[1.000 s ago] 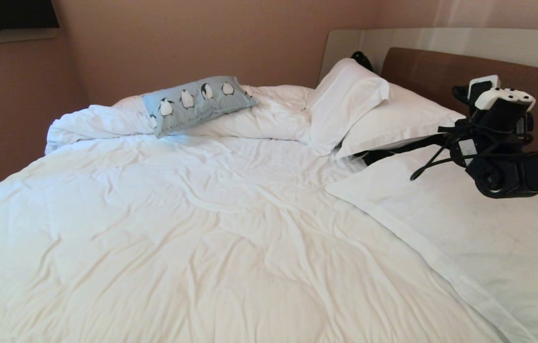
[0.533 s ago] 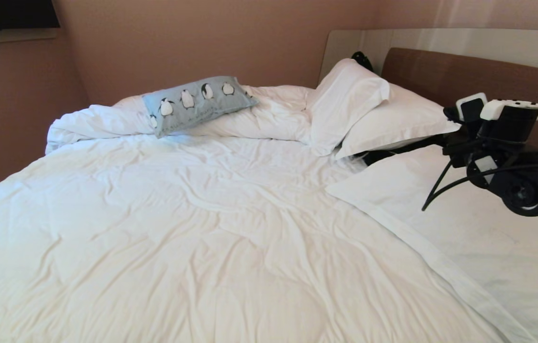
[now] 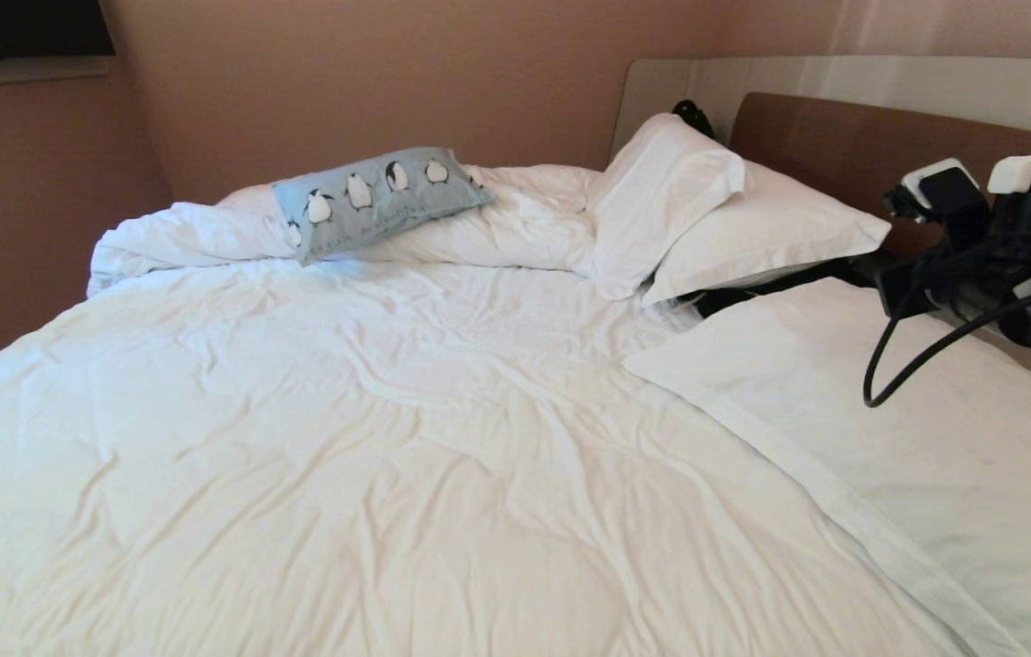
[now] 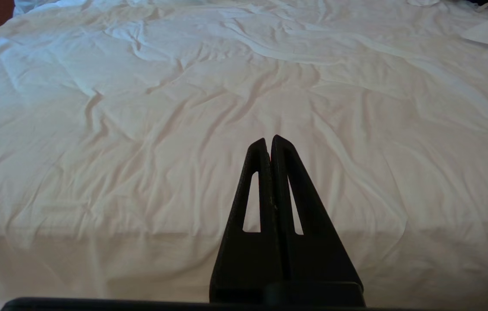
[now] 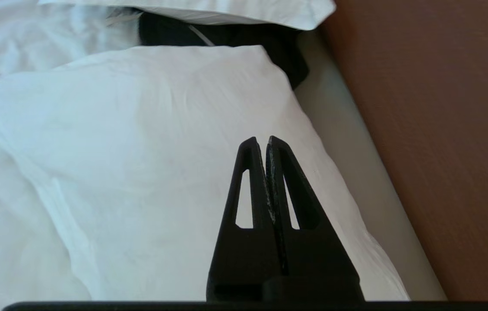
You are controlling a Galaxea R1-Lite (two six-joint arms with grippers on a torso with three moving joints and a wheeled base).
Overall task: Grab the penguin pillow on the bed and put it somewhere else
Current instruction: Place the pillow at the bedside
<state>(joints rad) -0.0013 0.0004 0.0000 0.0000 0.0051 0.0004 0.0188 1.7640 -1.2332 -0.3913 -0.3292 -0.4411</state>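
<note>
The penguin pillow (image 3: 379, 199) lies at the far side of the bed (image 3: 406, 438), on top of a rolled-up ridge of the white duvet (image 3: 205, 235), close to the pinkish wall (image 3: 369, 82). It is light blue-grey with a row of black-and-white penguins, and it rests a little tilted, one end lower toward the left. Nothing touches it.

Two plain white pillows (image 3: 707, 205) lean against each other near the brown headboard (image 3: 844, 137), to the right of the penguin pillow and well apart from it. A third white pillow (image 3: 890, 429) lies flat on the right side of the bed, nearer to the robot. Between this flat pillow and the leaning ones a dark object (image 3: 753, 290) shows partly; I cannot tell what it is.

The right gripper (image 5: 267, 139) is over the flat white pillow (image 5: 140, 151), beside the headboard (image 5: 442, 129). Its fingers (image 5: 250, 172) are pressed together tip to tip and they hold nothing. In the head view only the wrist of the right arm (image 3: 999, 237) with its black cable shows at the right edge, far from the penguin pillow.

The left gripper (image 4: 268, 139) points across the wrinkled duvet (image 4: 183, 108) from the near edge of the bed. Its fingers (image 4: 255, 172) are also closed together, with nothing between them. The left arm does not show in the head view.
</note>
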